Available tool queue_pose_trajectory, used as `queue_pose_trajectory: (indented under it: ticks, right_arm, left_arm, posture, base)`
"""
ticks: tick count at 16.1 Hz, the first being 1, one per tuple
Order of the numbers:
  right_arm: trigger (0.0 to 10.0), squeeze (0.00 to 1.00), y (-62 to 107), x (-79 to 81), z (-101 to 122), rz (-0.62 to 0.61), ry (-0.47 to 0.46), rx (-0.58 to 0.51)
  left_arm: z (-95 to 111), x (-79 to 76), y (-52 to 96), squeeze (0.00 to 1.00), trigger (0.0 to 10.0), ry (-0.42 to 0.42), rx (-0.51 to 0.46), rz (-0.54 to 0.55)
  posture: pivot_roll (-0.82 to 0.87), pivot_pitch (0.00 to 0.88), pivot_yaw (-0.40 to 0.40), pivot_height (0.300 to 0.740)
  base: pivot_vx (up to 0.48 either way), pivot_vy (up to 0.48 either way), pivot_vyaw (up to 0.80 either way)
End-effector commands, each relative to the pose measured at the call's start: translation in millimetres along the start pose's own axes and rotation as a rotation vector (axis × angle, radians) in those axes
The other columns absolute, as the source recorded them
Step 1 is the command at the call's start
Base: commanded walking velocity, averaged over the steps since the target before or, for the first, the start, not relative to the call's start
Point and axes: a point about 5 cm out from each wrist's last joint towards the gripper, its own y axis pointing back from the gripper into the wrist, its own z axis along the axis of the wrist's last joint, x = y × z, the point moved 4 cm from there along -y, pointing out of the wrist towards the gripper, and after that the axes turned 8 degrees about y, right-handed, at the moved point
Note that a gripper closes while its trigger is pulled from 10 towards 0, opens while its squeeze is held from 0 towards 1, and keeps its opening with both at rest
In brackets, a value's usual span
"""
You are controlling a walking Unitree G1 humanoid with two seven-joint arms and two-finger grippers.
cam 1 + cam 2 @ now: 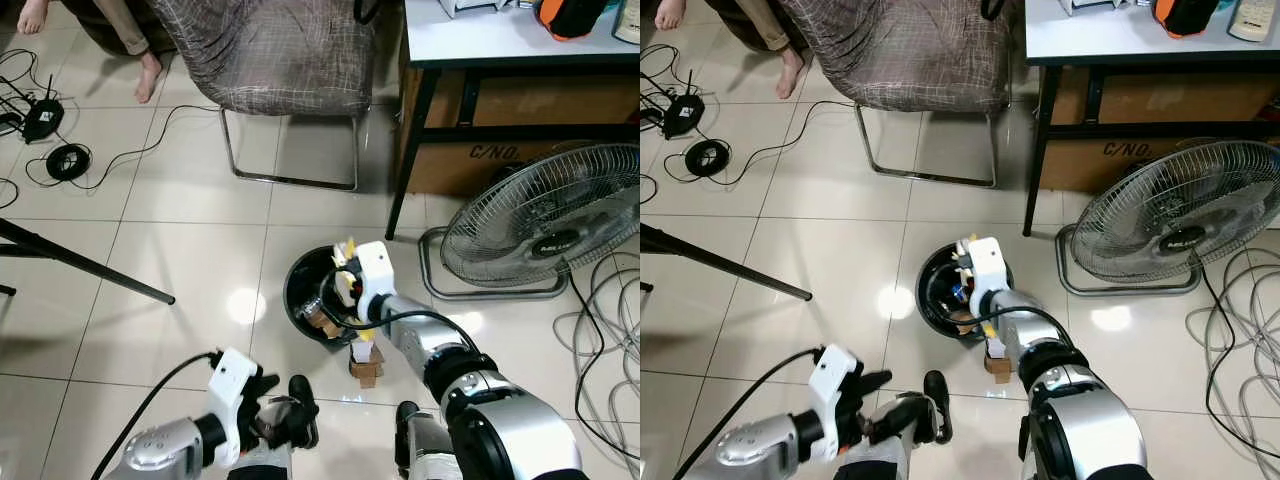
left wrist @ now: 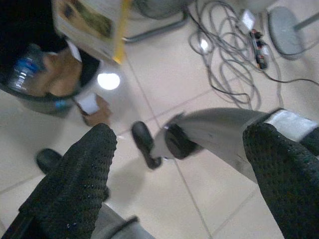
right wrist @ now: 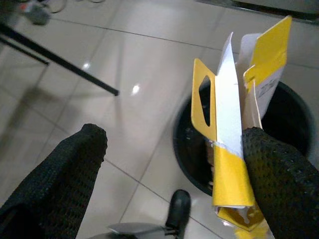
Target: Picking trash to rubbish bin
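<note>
The cardboard box (image 1: 500, 150) under the table reads "C/NO."; the fan's badge is illegible.

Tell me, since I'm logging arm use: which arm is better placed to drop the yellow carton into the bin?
Right. The right end effector hangs over the black bin beside the yellow carton; the left end effector is low and away.

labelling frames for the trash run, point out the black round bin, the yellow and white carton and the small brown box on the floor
black round rubbish bin (image 1: 296, 283): left eye view, on its left rim
yellow and white card carton (image 3: 227, 174): right wrist view, on its lower yellow band
small brown cardboard box (image 1: 366, 368): left eye view, on its side
</note>
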Motion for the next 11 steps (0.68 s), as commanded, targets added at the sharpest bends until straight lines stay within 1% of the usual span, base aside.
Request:
queue_pose_trajectory:
  ticks: [1, 2, 3, 4, 5, 6, 7, 8, 9, 10, 11]
  right_arm:
    - [10.0, 1.00, -1.3, 12.3, -13.0, 0.045, 0.008, 0.038]
    - [10.0, 1.00, -0.9, 15.6, -18.9, 0.062, 0.002, 0.053]
    - [10.0, 1.00, -0.5, 19.5, -23.8, 0.086, 0.038, 0.070]
    - [10.0, 1.00, 1.2, 26.7, -36.9, 0.126, 0.194, 0.117]
    - [10.0, 1.00, 2.7, 26.9, -43.7, 0.117, 0.310, 0.128]
    - [10.0, 1.00, 3.9, 30.2, -48.3, 0.141, 0.408, 0.133]
    - [10.0, 1.00, 5.4, 36.7, -54.5, 0.187, 0.537, 0.141]
    - [10.0, 1.00, 4.5, 34.3, -48.8, 0.138, 0.661, 0.099]
    - [10.0, 1.00, 3.8, 30.2, -44.2, 0.097, 0.647, 0.080]
    - [10.0, 1.00, 4.7, 34.9, -49.6, 0.145, 0.640, 0.099]
    - [10.0, 1.00, 6.9, 41.1, -59.9, 0.197, 0.775, 0.125]
  left_arm:
    - [-8.8, -6.9, 2.7, 0.00, 10.0, 0.021, 0.035, -0.033]
    - [-11.3, -11.1, 4.0, 0.00, 10.0, 0.022, 0.049, -0.050]
    - [-12.2, -12.0, 4.6, 0.00, 10.0, 0.022, 0.052, -0.053]
    - [-14.0, -13.2, 5.6, 0.00, 10.0, 0.022, 0.060, -0.057]
    - [-15.4, -14.8, 6.8, 0.00, 10.0, 0.021, 0.068, -0.064]
    - [-15.9, -15.5, 7.6, 0.00, 10.0, 0.022, 0.072, -0.067]
    - [-16.2, -15.8, 8.1, 0.00, 10.0, 0.024, 0.075, -0.069]
    - [-16.1, -16.0, 8.2, 0.00, 10.0, 0.025, 0.077, -0.070]
    - [-16.0, -16.1, 8.1, 0.00, 10.0, 0.025, 0.077, -0.071]
    - [-16.0, -16.3, 7.9, 0.00, 10.0, 0.025, 0.077, -0.071]
    - [-16.7, -17.2, 8.2, 0.00, 10.0, 0.025, 0.080, -0.073]
  posture:
    - [0.04, 0.371, 0.121, 0.740]
    - [0.04, 0.375, 0.124, 0.740]
    - [0.04, 0.375, 0.124, 0.740]
    - [0.04, 0.376, 0.126, 0.740]
    - [0.04, 0.377, 0.125, 0.740]
    - [0.04, 0.378, 0.126, 0.740]
    - [0.04, 0.378, 0.126, 0.740]
    - [0.04, 0.378, 0.126, 0.740]
    - [0.04, 0.378, 0.126, 0.740]
    - [0.04, 0.378, 0.126, 0.740]
    - [0.04, 0.377, 0.124, 0.740]
  base:
    - [0.000, 0.000, 0.00]
    - [0.000, 0.000, 0.00]
    - [0.000, 0.000, 0.00]
    - [0.000, 0.000, 0.00]
    - [0.000, 0.000, 0.00]
    - [0.000, 0.000, 0.00]
    - [0.000, 0.000, 0.00]
    - [0.000, 0.000, 0.00]
    - [0.000, 0.000, 0.00]
    - [0.000, 0.000, 0.00]
    - [0.000, 0.000, 0.00]
